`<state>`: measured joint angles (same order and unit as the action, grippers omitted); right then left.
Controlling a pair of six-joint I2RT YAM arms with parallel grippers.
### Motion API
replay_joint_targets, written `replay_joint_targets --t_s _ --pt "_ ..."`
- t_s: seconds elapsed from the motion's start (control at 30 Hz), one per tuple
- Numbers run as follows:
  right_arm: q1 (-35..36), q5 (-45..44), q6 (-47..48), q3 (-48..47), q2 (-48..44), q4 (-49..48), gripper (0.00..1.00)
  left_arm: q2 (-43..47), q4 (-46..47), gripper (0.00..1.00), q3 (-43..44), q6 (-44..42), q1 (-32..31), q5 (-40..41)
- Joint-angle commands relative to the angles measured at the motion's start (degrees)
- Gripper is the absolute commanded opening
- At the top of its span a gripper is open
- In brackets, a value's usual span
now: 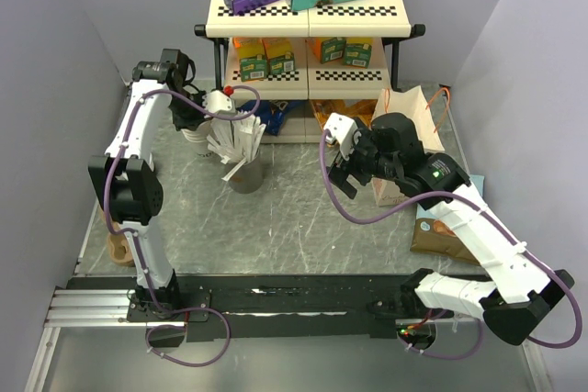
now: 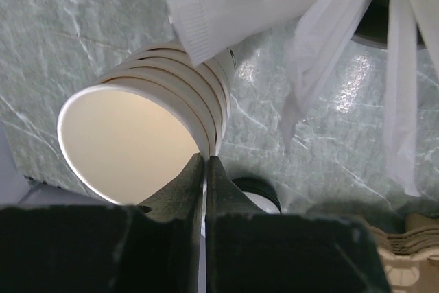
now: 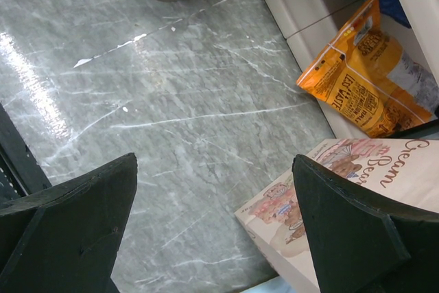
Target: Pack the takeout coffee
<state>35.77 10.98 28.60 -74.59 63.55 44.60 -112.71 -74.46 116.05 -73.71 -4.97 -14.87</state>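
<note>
Top view: your left gripper (image 1: 194, 128) sits close under the shelf (image 1: 358, 14), beside the grey cup (image 1: 246, 176). Your right gripper (image 1: 342, 181) hangs over open table (image 1: 276, 227).
Left wrist: fingers (image 2: 180, 186) pinch the rim of the cup (image 2: 123, 142), outermost of a nested stack.
Right wrist: fingers (image 3: 68, 224) wide apart, with a box (image 3: 329, 190) close by the right one.

Clear middle, crowded left
We find the grey marble tabletop (image 1: 303, 227) bare centrally; white paper sticks (image 1: 237, 140) fan out left of centre.
</note>
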Motion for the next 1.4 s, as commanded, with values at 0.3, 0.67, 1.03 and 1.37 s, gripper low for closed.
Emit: replay_joint_targets --t_s 0.3,0.67,1.03,1.37 --pt "0.4 -0.1 -0.2 0.8 -1.1 -3.0 1.0 5.4 3.8 0.01 2.4 19.0 0.5 7.0" --pt "0.4 0.9 -0.9 1.4 -1.1 -3.6 1.0 8.9 14.3 0.01 -2.3 27.0 1.1 13.5" --pt "0.4 0.0 -0.7 2.7 -2.0 -4.3 1.0 8.2 18.9 0.01 -2.8 35.8 0.7 16.4" --pt "0.2 0.0 -0.3 3.7 -2.1 -5.2 1.0 5.2 7.2 0.01 1.9 36.0 -1.2 14.9"
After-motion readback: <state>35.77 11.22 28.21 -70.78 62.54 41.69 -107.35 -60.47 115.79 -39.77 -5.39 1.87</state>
